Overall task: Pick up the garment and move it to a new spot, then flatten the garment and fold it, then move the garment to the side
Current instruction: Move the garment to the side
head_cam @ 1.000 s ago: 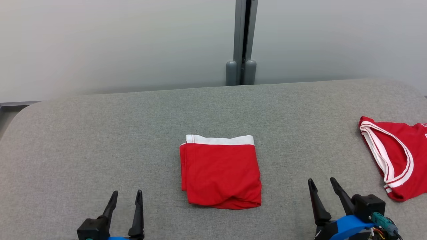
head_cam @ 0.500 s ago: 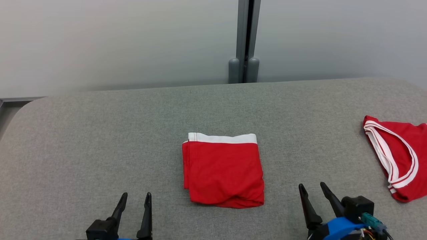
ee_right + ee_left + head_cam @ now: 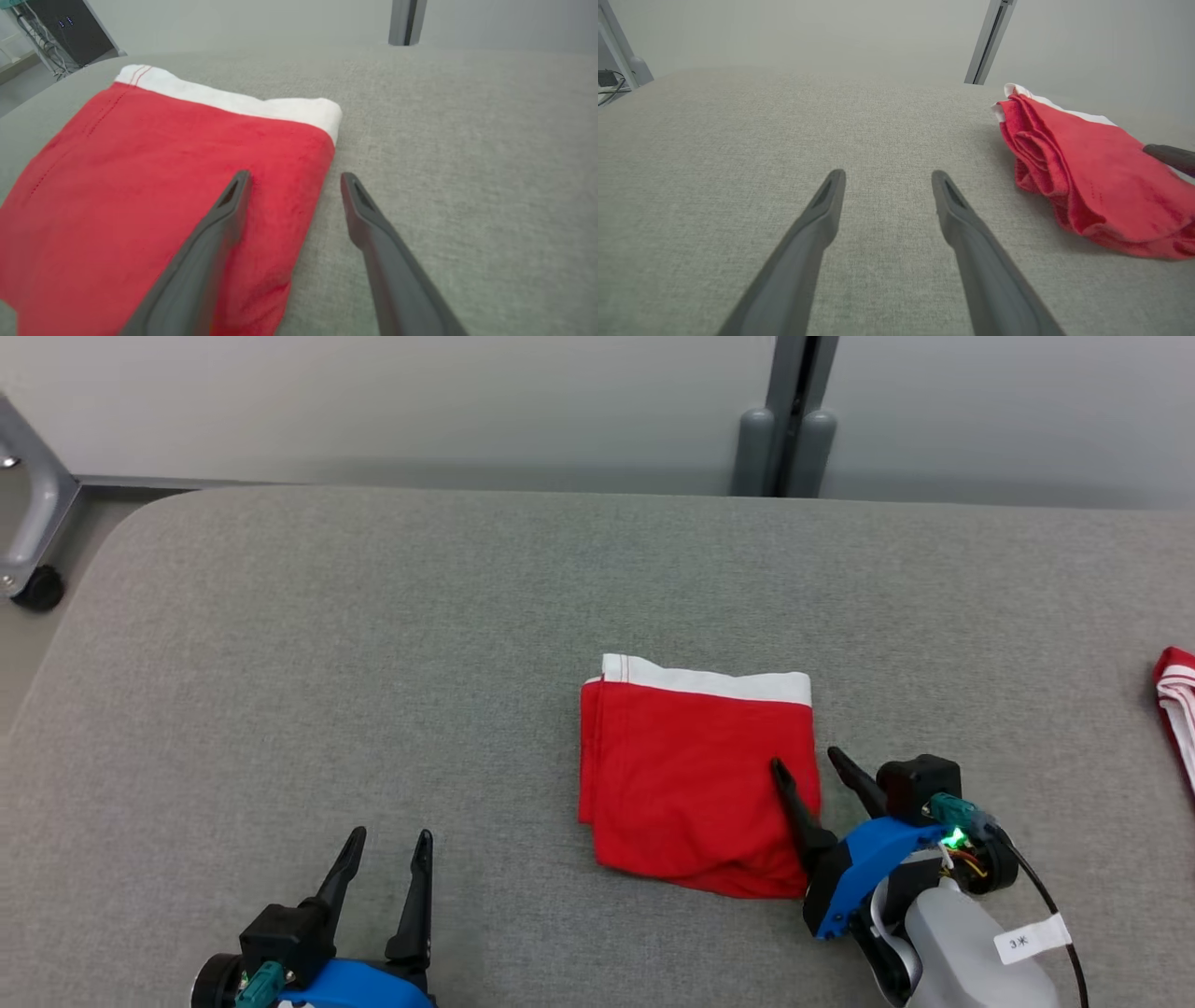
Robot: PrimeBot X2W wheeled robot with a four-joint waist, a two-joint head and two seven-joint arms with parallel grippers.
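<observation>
Folded red garment [image 3: 695,784] lies flat near table centre, white waistband on far edge, slightly longer near-to-far. Right gripper [image 3: 803,758] spread and empty, straddling garment's right edge: one finger over cloth, other over bare table [image 3: 373,663]; contact unclear. Left gripper [image 3: 392,833] also spread and empty, well apart to garment's left. Right arm nearer. Broad bare surface leftward; second red garment [image 3: 1178,700] at right edge likely limits that side.

The grey tabletop [image 3: 373,644] spreads wide. Far right of the right fingers [image 3: 792,803] peeks another red cloth [image 3: 1178,709] (white stripes on it). Beyond them stands a grey post [image 3: 789,420].
</observation>
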